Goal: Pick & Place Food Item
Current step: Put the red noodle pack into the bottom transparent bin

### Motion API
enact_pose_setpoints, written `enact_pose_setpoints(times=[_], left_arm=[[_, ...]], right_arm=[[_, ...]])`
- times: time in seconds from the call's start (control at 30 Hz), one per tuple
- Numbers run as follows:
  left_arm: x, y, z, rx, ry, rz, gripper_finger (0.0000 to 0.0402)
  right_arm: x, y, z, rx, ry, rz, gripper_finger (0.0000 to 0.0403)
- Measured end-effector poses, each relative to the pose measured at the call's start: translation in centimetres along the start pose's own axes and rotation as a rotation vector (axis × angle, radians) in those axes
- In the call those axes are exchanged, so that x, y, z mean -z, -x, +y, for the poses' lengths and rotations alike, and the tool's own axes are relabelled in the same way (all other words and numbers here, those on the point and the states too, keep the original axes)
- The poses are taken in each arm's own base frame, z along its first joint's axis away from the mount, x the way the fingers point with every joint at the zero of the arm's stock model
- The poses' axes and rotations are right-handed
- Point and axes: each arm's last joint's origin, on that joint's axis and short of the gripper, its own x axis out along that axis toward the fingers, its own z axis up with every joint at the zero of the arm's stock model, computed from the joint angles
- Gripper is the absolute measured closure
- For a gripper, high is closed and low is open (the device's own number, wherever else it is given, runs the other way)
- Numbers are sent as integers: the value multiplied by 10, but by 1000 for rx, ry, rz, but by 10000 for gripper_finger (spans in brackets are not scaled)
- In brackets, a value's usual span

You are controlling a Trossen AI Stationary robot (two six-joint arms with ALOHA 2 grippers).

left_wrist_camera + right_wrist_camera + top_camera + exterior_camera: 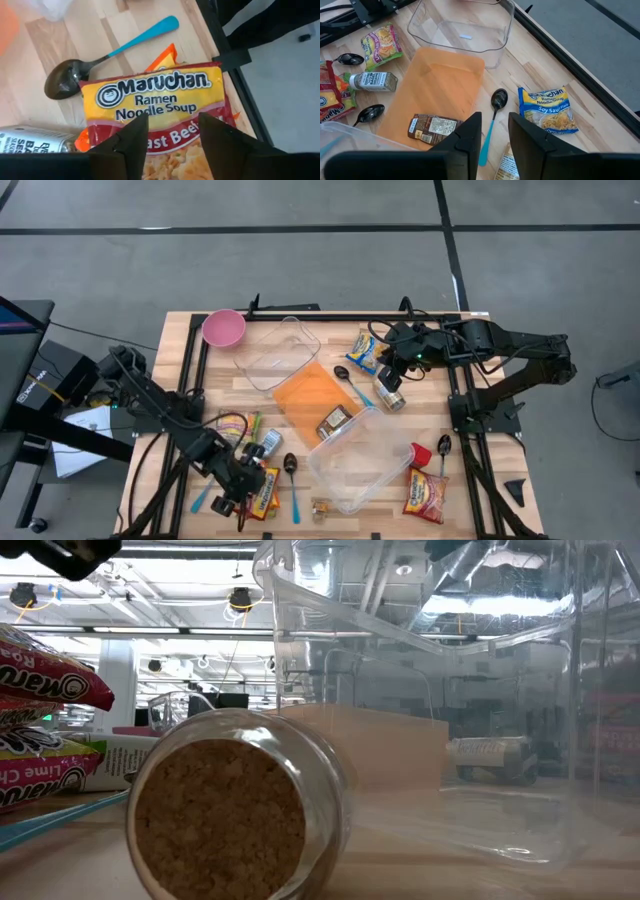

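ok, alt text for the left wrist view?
The left gripper hovers open over a Maruchan roast beef ramen packet on the wooden table. A black spoon with a blue handle lies beside it, near a seasoning jar.

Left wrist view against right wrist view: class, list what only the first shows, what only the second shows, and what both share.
Only the left wrist view: the left gripper, whose fingers stand apart.

Only the right wrist view: a clear container, the blue Soy Sauce ramen packet, and the right gripper.

Both: the Roast Beef ramen packet, the orange cutting board, wooden table, and black spoons with blue handles.
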Motion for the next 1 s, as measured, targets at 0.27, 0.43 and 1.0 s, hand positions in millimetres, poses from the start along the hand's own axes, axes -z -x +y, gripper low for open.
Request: enact_pose_setpoints(times=[0.27,0.43,1.0], left_arm=[[2,-10,-2,-118,11,5,262],[8,-14,0,-129,37,27,259],[20,-20,-6,-159,60,39,306]], right_arm=[[0,0,0,1,-1,0,309],[0,0,0,2,-1,-1,309],[0,0,0,2,-1,0,309]])
